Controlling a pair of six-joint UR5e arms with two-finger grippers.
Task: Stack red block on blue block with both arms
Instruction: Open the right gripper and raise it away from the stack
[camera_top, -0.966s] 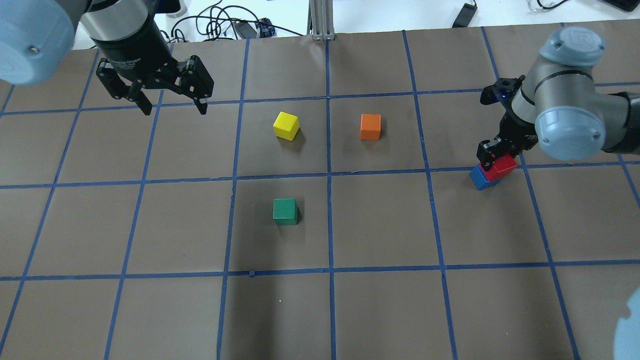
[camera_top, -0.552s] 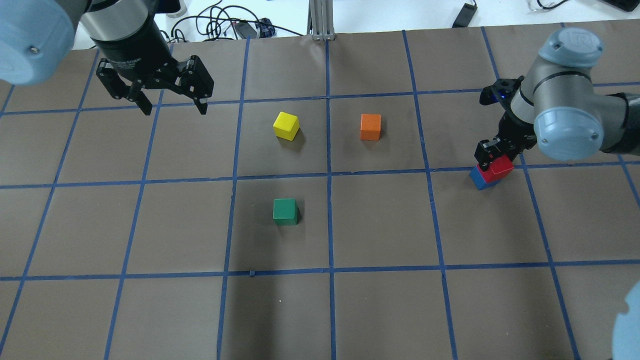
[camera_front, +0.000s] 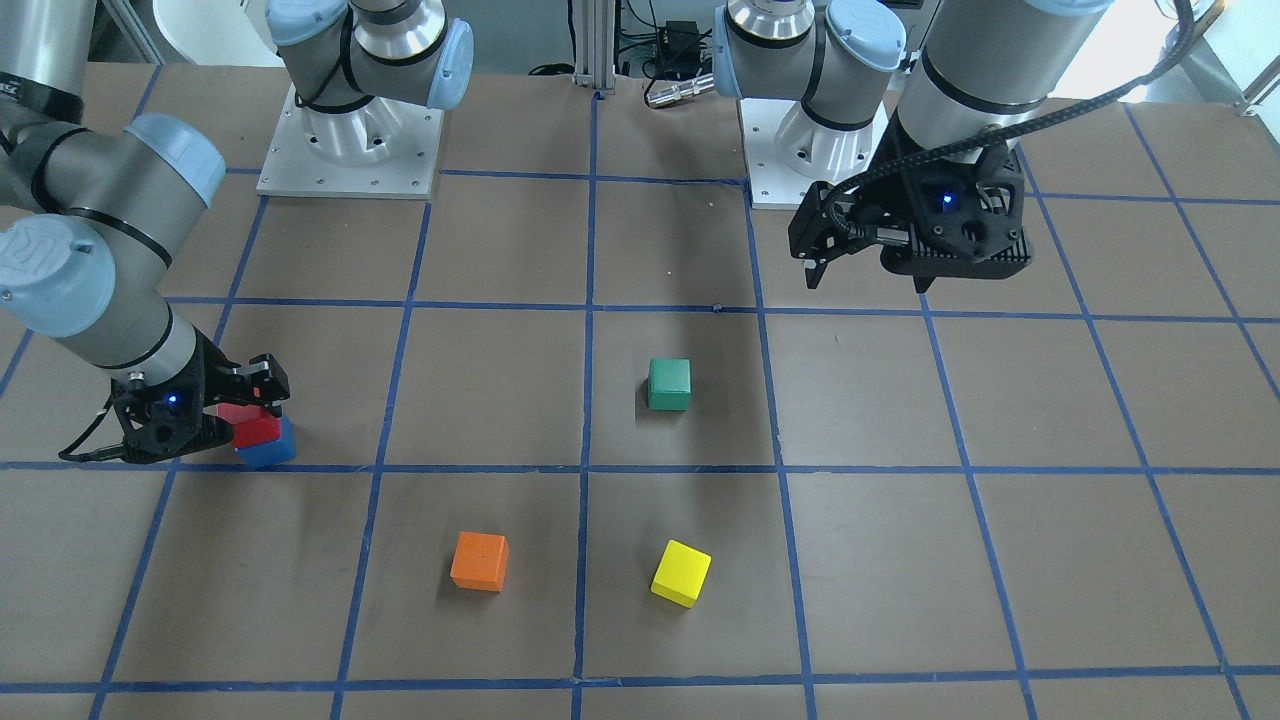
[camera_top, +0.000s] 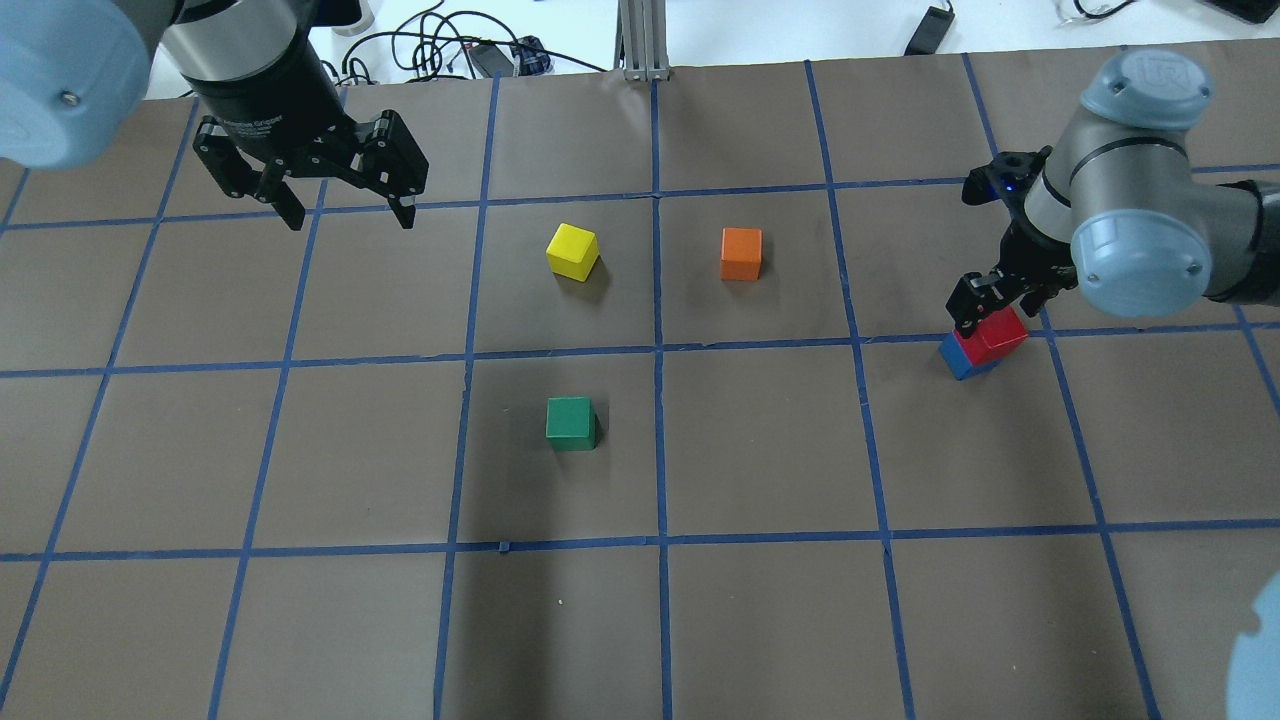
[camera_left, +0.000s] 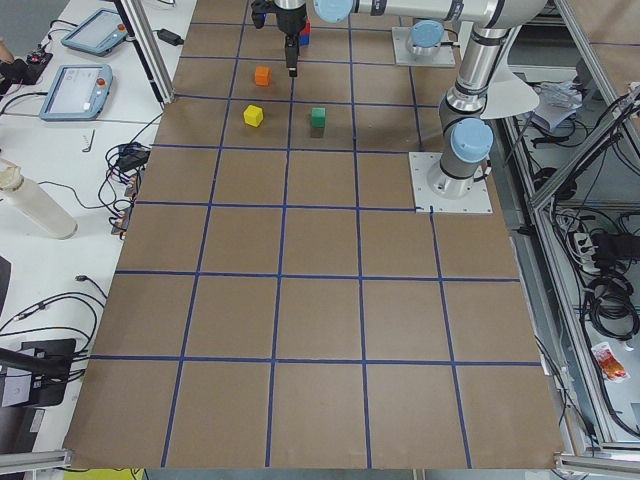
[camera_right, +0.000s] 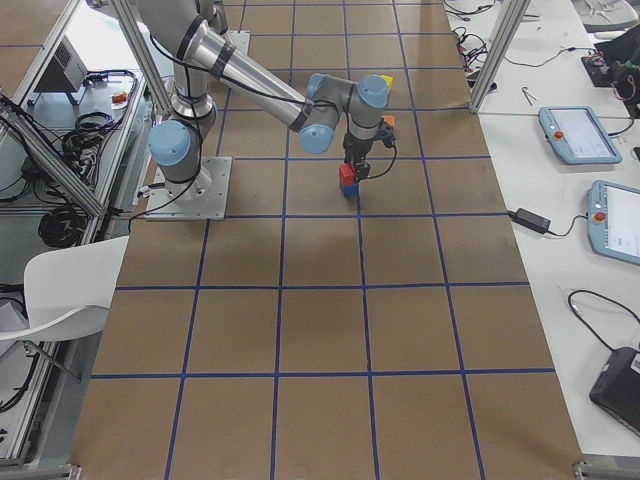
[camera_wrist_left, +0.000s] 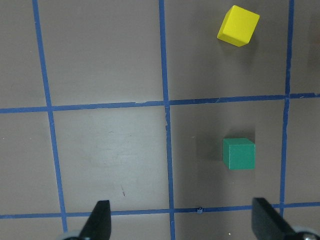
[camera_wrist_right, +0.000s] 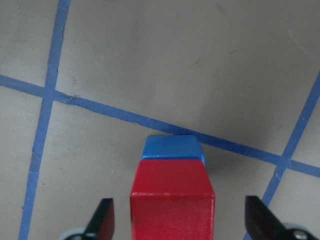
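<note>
The red block (camera_top: 997, 335) sits on top of the blue block (camera_top: 955, 358) at the right of the table, slightly offset; both also show in the front view, the red block (camera_front: 252, 430) on the blue block (camera_front: 268, 452). My right gripper (camera_top: 990, 300) hovers just over the stack. In the right wrist view its fingers (camera_wrist_right: 102, 220) stand apart on either side of the red block (camera_wrist_right: 172, 200), with gaps, so it is open. My left gripper (camera_top: 348, 215) is open and empty, held high at the far left.
A yellow cube (camera_top: 572, 251) and an orange cube (camera_top: 741, 253) lie mid-table at the back. A green cube (camera_top: 570, 422) lies nearer the middle, and also shows in the left wrist view (camera_wrist_left: 239, 153). Blue tape lines grid the brown table.
My right gripper has let go of the red block and lifted slightly off it. The red block stays on the blue one. The left arm has not moved.
</note>
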